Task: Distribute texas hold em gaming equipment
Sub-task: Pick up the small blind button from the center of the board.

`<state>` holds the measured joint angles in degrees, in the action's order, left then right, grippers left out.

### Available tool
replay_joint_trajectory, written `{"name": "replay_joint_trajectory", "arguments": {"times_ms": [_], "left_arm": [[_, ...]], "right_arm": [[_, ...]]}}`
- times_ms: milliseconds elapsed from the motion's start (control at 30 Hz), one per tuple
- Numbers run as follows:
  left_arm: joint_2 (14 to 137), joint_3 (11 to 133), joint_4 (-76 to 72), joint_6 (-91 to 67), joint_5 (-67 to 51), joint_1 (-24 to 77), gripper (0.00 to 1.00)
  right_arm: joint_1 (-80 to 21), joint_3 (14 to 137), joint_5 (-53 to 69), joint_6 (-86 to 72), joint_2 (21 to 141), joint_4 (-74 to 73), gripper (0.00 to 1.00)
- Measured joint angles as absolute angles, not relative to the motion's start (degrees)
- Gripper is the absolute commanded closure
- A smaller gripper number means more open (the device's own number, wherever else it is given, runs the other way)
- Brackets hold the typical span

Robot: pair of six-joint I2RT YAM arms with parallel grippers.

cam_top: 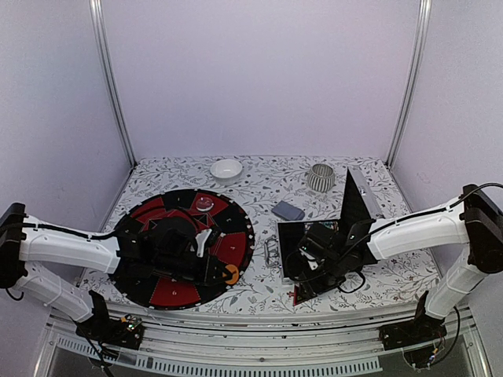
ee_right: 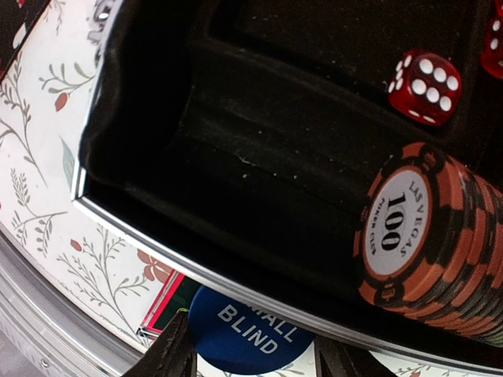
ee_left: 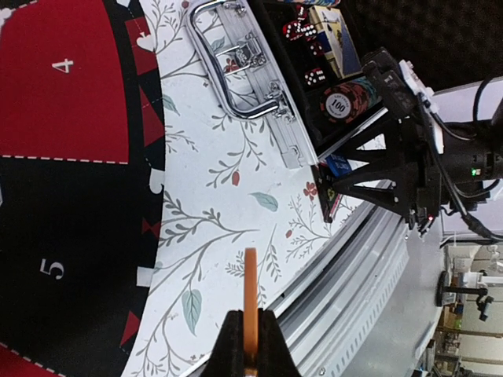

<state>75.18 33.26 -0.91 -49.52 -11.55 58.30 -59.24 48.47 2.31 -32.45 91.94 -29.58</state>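
My left gripper (ee_left: 251, 334) is shut on an orange button disc (ee_left: 251, 287), held edge-on above the floral cloth beside the round black-and-red mat (ee_left: 63, 196). From above, the orange disc (cam_top: 230, 274) sits at the mat's near right rim, at my left gripper (cam_top: 222, 269). My right gripper (ee_right: 255, 357) is at the near edge of the open black case (ee_right: 259, 141). Its fingers (ee_right: 169, 353) press both sides of a blue "small blind" button disc (ee_right: 240, 338). A stack of orange striped poker chips (ee_right: 424, 236) lies inside the case. A grey-blue card deck (cam_top: 288, 210) rests on the table.
A white bowl (cam_top: 226, 169) and a ribbed grey cup (cam_top: 320, 177) stand at the back. The case lid (cam_top: 354, 206) stands upright beside my right arm. A red die (ee_right: 424, 86) lies in the case. The case's metal handle (ee_left: 236, 67) lies toward the mat.
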Motion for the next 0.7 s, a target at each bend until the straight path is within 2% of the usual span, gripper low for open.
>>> {"name": "replay_joint_trajectory", "arguments": {"times_ms": [233, 700], "left_arm": [[74.61, 33.08, -1.43, -49.56, -11.51, 58.39, 1.0], [74.59, 32.97, -1.5, -49.52, -11.14, 60.14, 1.0]], "right_arm": [[-60.12, 49.56, 2.31, -32.45, 92.86, -29.71, 0.67], [-61.49, 49.21, 2.35, -32.32, 87.92, -32.12, 0.68]]}}
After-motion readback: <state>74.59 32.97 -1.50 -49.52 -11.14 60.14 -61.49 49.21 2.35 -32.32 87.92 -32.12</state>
